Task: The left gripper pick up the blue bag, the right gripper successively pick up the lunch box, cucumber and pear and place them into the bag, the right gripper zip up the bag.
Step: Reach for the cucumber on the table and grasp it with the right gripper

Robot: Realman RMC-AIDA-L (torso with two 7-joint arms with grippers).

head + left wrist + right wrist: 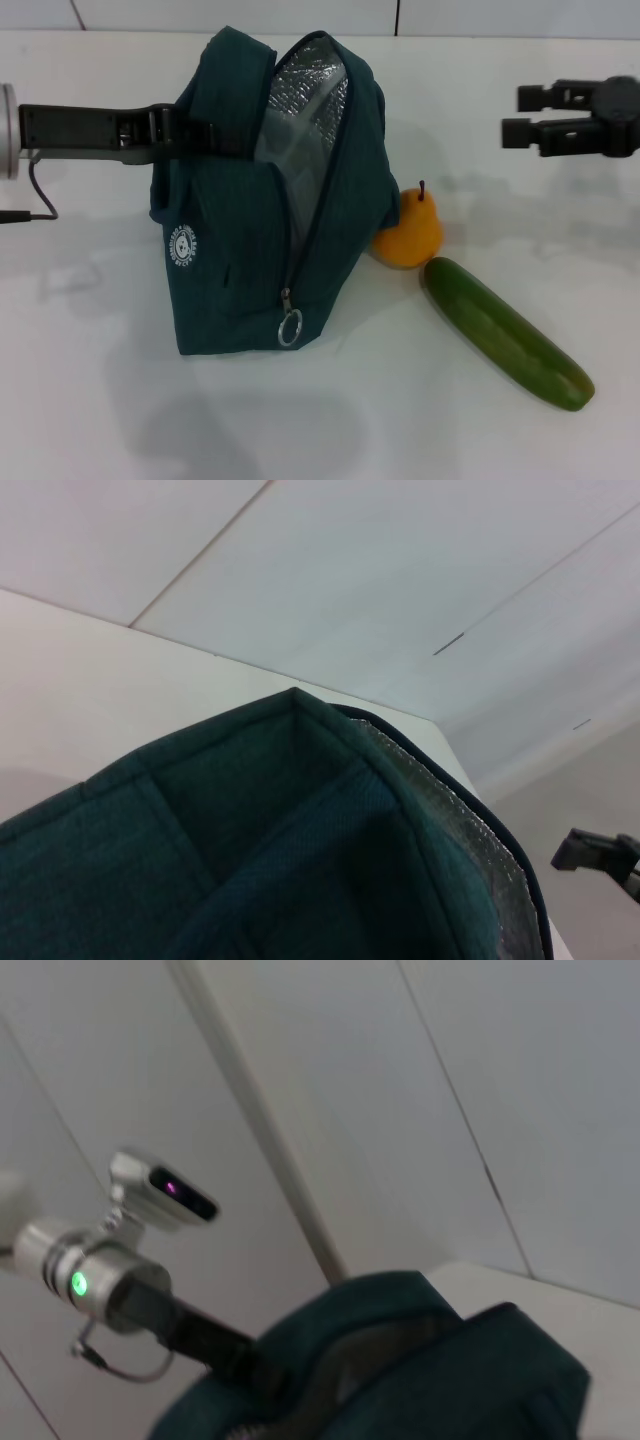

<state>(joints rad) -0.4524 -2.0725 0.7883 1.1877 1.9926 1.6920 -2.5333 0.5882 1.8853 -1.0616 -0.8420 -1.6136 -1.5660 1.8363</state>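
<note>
— Nearest the head camera, what lies on the white desk (pixel 90 400)?

— Long, smooth, dark green cucumber (pixel 508 333), lying aslant at the right front. Just behind its far end sits the orange-yellow pear with a short dark stem (pixel 409 232), touching the side of the bag.

— And the bag?

— Large dark teal-blue fabric bag (pixel 258 260), standing at the middle of the desk, tilted a little. Its zip is undone, so the mouth gapes and silver foil lining shows inside; a ring pull hangs low at the front, and a small round white logo sits on its left face. The lunch box is in view inside the bag.

— The grippers?

— The left gripper (pixel 205 135), black on a silver-sectioned arm, reaches in from the left and is clamped on the bag's upper left edge. The right gripper (pixel 512 115), all black, hangs above the desk at the right, well apart from the bag, its fingers spread.
</note>
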